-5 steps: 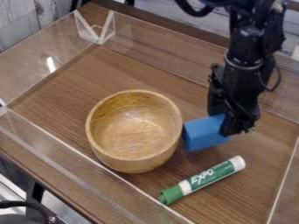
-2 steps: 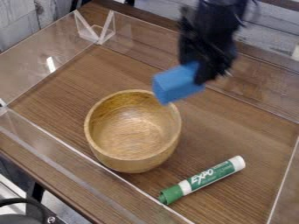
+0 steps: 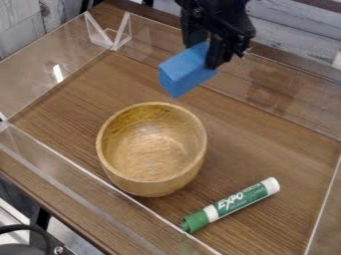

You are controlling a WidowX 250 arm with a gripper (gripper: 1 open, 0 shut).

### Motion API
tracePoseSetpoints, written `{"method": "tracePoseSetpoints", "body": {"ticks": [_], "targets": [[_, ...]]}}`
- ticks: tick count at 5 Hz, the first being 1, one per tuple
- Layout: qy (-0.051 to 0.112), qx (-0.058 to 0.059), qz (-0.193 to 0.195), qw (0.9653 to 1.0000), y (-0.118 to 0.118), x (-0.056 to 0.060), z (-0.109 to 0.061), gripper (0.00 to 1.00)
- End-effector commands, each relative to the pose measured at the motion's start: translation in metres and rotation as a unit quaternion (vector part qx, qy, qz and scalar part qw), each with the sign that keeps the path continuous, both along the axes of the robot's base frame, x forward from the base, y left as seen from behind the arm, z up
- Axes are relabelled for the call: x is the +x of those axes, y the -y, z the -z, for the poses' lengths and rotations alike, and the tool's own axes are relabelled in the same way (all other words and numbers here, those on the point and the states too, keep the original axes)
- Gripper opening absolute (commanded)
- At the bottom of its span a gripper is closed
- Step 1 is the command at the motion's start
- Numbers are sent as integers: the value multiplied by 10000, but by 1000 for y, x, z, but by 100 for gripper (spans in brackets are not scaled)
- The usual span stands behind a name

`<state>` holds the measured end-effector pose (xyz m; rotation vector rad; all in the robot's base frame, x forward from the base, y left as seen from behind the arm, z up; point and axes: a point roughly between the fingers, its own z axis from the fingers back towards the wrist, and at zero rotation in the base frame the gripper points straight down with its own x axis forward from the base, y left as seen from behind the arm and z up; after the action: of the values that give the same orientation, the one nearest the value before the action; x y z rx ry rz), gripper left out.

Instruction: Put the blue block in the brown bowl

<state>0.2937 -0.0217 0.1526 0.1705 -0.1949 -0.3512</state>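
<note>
Only one view, so quick pass. Gripper sits at upper center-right of the frame, dark and bulky, pointing mostly downward, its upper part cut off by the top edge. Jaws are clamped onto the blue block, which hangs off the lower left of the fingers, tilted, one corner dipping toward the lower left. Block is in the air, clear of the table and touching nothing but the gripper. In the picture it sits above the far rim of the brown bowl, slightly right of the bowl's middle, with a visible gap between the two.

Bowl is at center-left of the frame, upright on the wooden tabletop, light wood grain showing inside, thick rim, nothing in it.

Green-and-white marker lies flat at lower right, slanted, white end pointing up-right, green cap end toward the bottom. It is near the bowl's lower right side but not touching it.

Clear plastic walls fence the table area; the left wall runs from upper left down to the lower left edge, another edge crosses the bottom left corner. A small clear angled stand sits at upper left against the back wall. Background at the top right is blurred, can't tell what's there.
</note>
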Motion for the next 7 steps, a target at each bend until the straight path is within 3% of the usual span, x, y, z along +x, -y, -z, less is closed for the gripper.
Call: {"method": "tracePoseSetpoints", "body": {"ticks": [1, 3, 4, 7], "targets": [[343, -18, -197, 9992, 12, 9, -8, 0], [440, 47, -537, 9976, 30, 10, 2, 0], [479, 90, -704, 9963, 23, 9, 2, 0], [821, 215, -1059, 9907, 5, 11, -7, 0]]}}
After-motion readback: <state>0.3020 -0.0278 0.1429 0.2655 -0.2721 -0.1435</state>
